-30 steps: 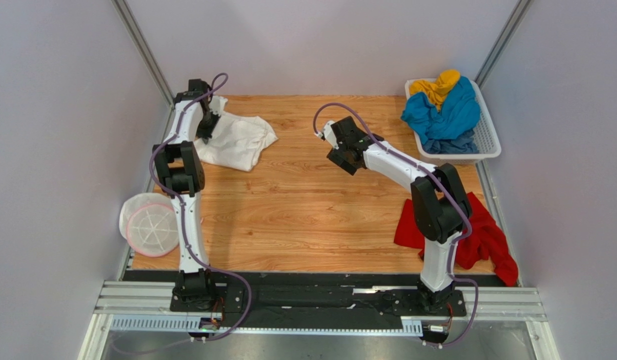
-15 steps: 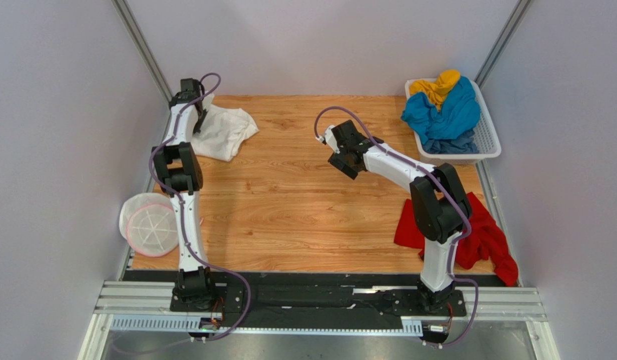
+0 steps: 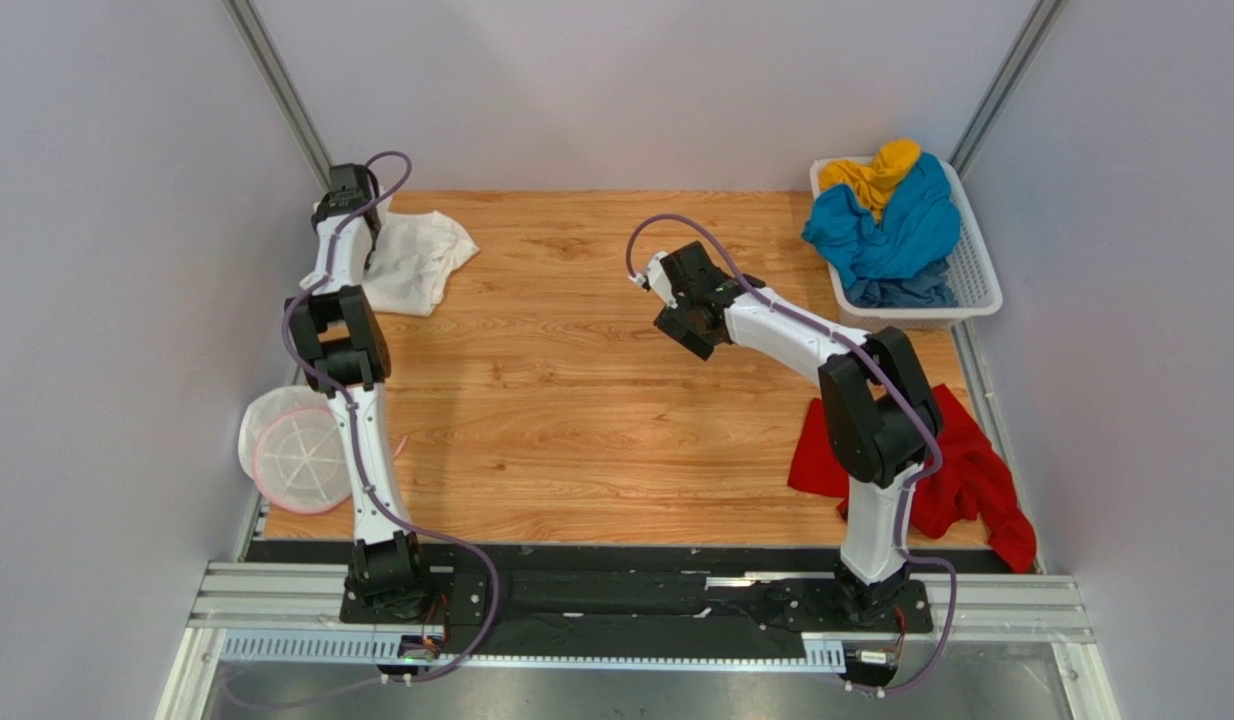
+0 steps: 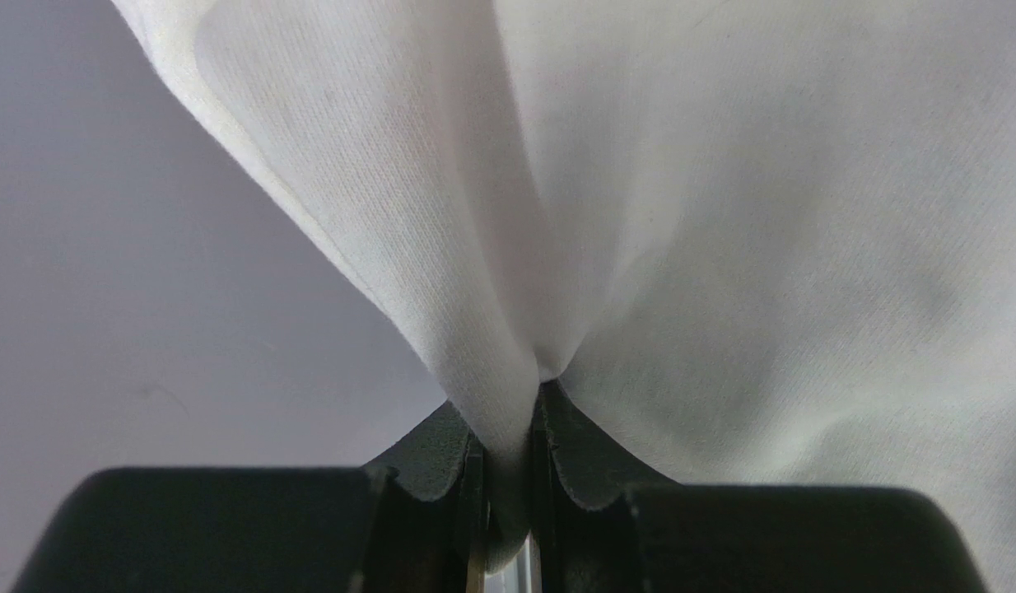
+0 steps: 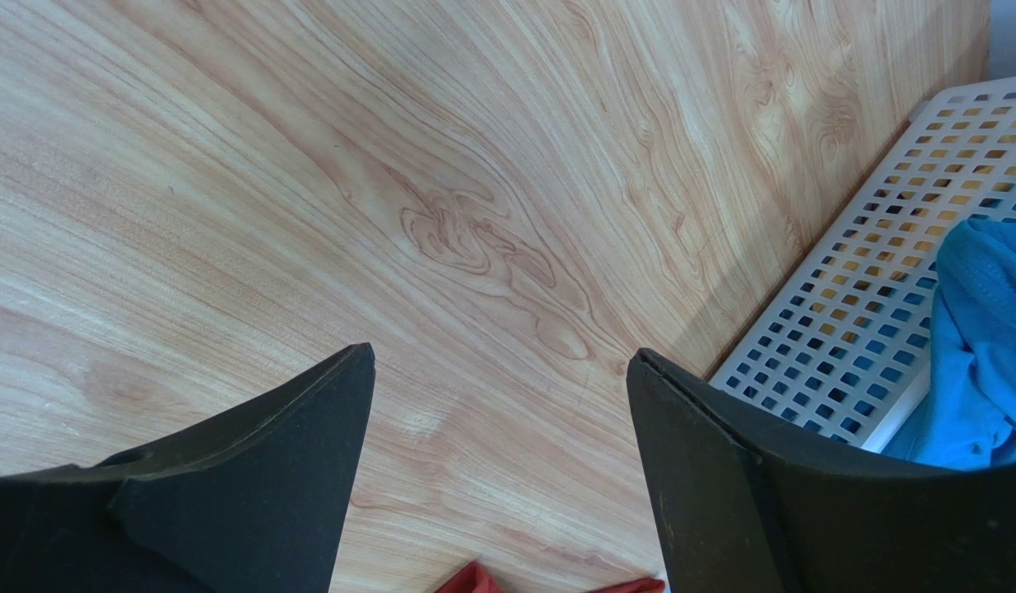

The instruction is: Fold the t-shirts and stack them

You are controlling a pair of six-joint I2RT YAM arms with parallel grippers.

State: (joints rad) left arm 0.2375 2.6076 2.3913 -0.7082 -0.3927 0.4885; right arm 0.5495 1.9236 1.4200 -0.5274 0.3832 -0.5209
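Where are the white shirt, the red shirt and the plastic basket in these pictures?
white shirt [image 3: 413, 258]: top external view, middle of the bunched cloth, far left.
red shirt [image 3: 976, 480]: top external view, crumpled folds, near right.
basket [image 3: 979, 278]: top external view, bare lattice on its right side.

Your left arm [image 3: 362, 443] and right arm [image 3: 790, 333] are white tubes with bulky black joints [image 3: 874, 413] and black bases [image 3: 386, 582]; a purple cable [image 3: 677, 221] loops along each. The right gripper [image 5: 501, 358] has matte black, tapered fingers [image 5: 272, 476].
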